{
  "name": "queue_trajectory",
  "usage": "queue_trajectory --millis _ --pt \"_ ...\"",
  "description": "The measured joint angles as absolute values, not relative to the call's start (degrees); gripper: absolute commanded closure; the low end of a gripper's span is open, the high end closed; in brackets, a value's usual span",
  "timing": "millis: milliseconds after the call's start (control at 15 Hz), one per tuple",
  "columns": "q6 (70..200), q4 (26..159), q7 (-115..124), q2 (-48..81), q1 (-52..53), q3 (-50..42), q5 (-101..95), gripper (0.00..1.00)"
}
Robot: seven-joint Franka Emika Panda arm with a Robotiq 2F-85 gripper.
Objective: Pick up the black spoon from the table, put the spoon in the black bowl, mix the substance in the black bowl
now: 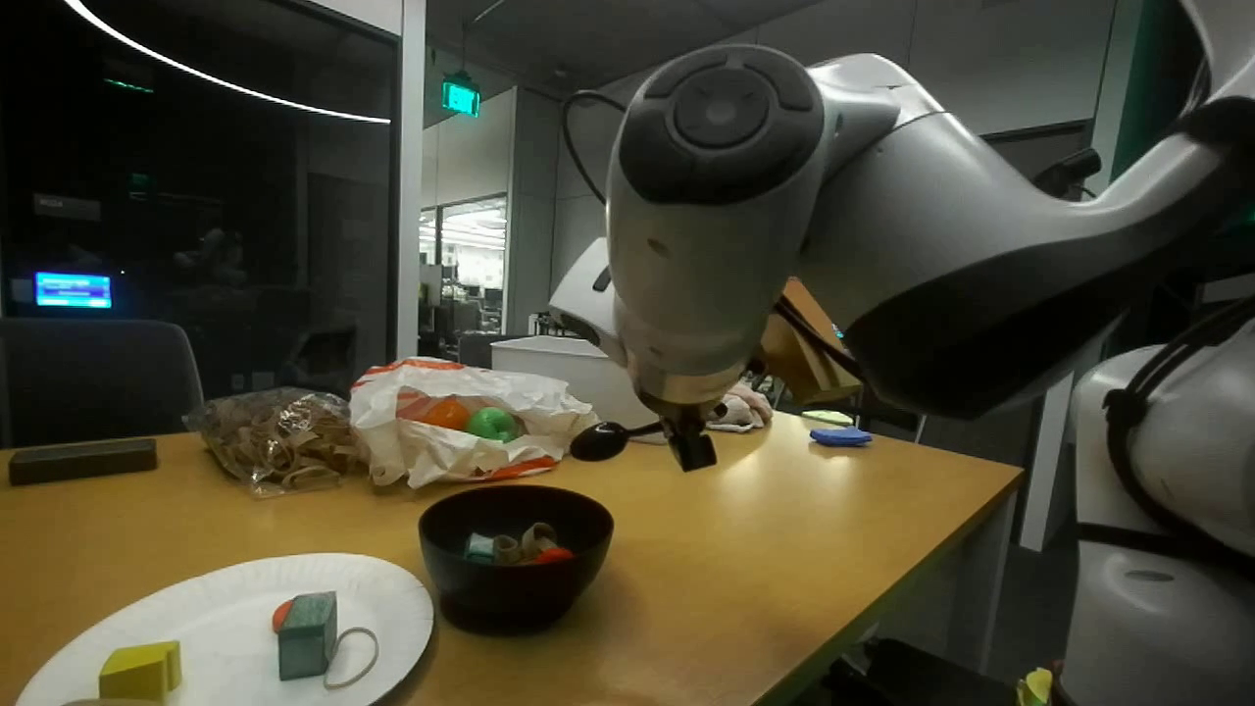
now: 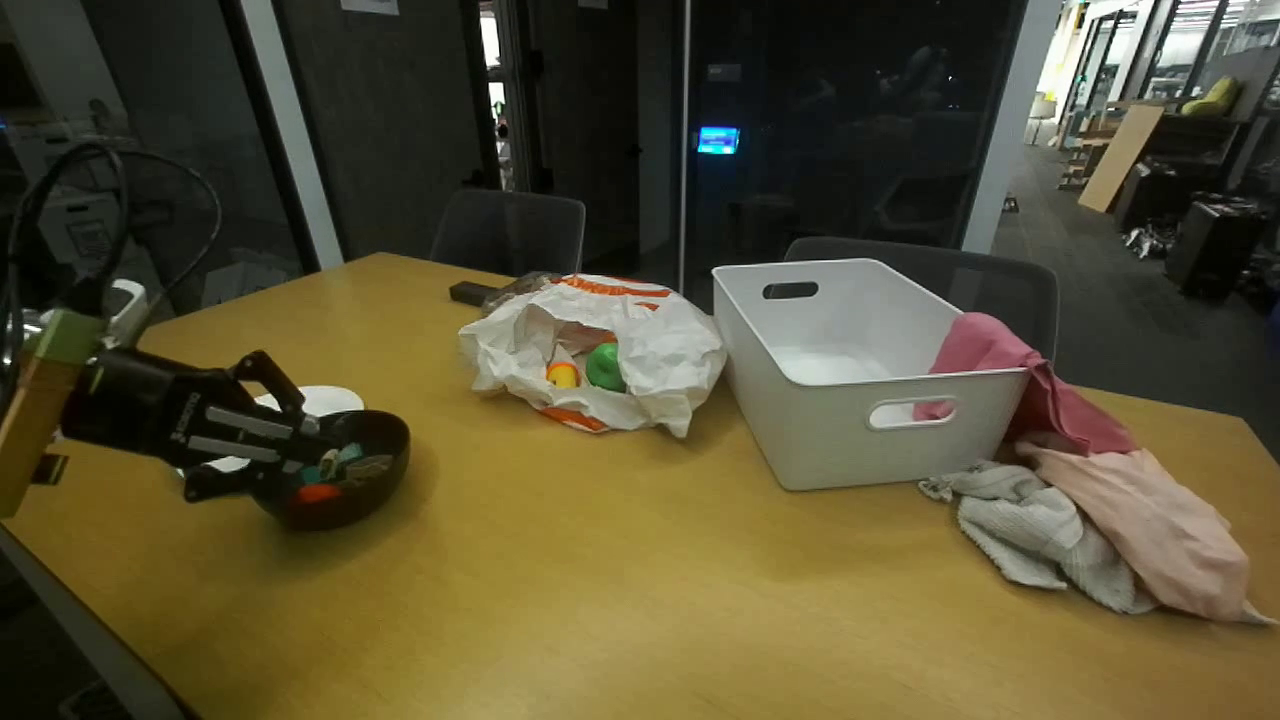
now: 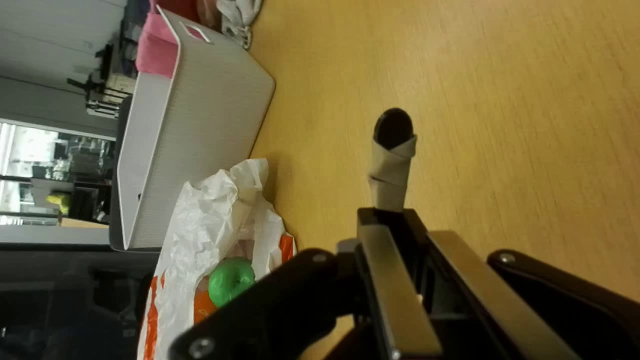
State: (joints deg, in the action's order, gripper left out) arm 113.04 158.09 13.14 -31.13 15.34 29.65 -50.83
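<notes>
Above the table (image 1: 726, 559), my gripper (image 3: 390, 216) clamps the black spoon (image 1: 604, 441), whose head should tip down before entering the black bowl (image 1: 515, 593).

One spoon (image 1: 599, 441), one bowl (image 1: 515, 598), one plate (image 1: 221, 603), one bin (image 2: 840, 440), two bags (image 1: 534, 407) (image 1: 284, 436)

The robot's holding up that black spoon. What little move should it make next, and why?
Probably tip the gripper so the black spoon dips toward the black bowl: the spoon is gripped, but its head sticks out sideways, not in the bowl with the contents.
</notes>
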Motion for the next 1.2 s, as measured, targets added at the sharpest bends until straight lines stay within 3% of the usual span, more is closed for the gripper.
queue_trajectory --millis 600,1200 --pt "102.7 158.1 10.8 -24.7 28.7 33.1 -55.6 0.90" --pt "102.8 158.1 12.7 -23.3 29.7 29.6 -65.4 0.90"
